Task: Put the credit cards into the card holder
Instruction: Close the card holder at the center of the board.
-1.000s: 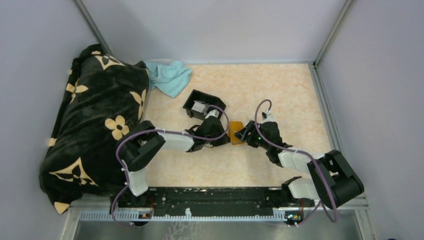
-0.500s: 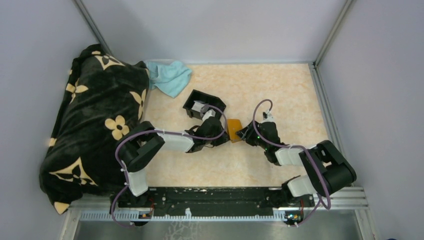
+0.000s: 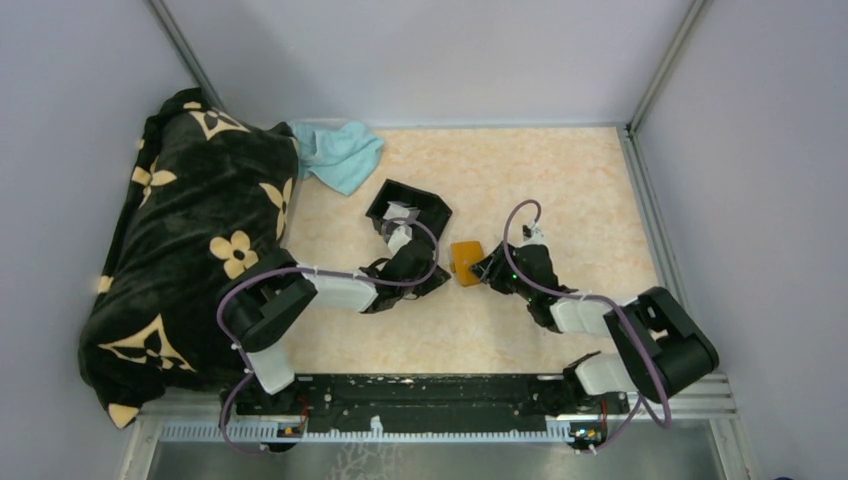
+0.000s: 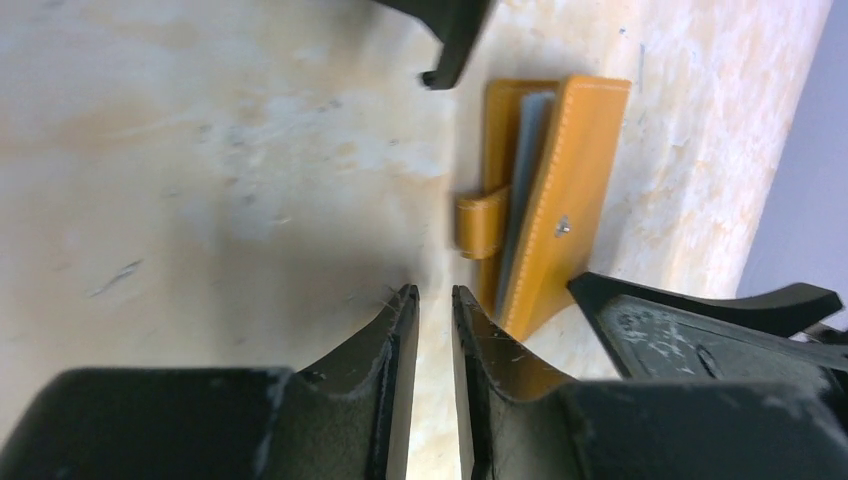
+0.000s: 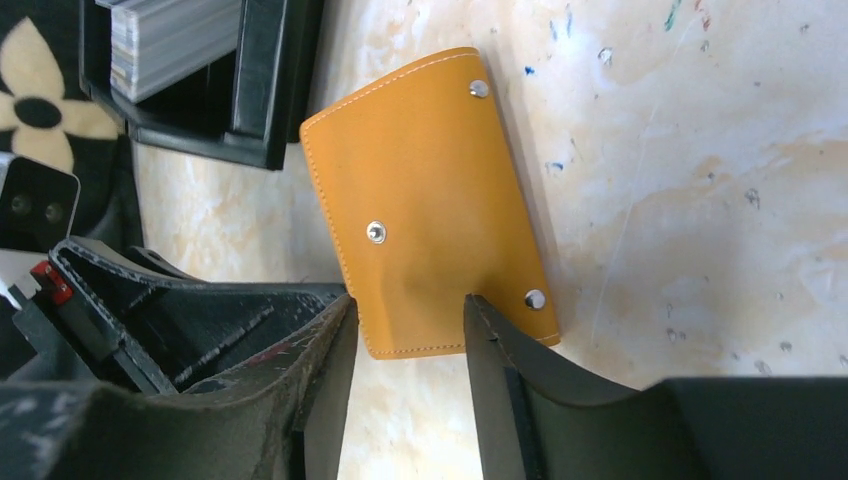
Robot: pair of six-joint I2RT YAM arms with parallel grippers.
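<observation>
Inspecting the card holder (image 3: 466, 262), I am finding it lying near the middle of the desk, just right of the black tray (image 3: 408, 212) that is carrying a stack of credit cards (image 5: 165, 35). Through the left wrist camera its cover is standing slightly ajar, with the closure tab hanging loose at the side and the edge of one bluish card showing inside.

I am judging the holder to be light and soft: the leather is dimpling near the right fingertips, so it is likely to flex and skid on the smooth desk rather than resist a push. The stitched edge of the cover is looking like the best place to take hold. The cards are looking thin, stiff and slick; pinching one across its short edge is seeming safest, since a flat card is offering little to catch.

The right end effector (image 5: 408, 305) is standing moderately apart, its fingers straddling the holder's near end. It is gripping nothing that I am able to confirm, and I cannot tell whether the tips are pressing on the leather. The left end effector (image 4: 435, 300) is showing only a thin slit between its fingers, carrying nothing and hovering just beside the holder.
</observation>
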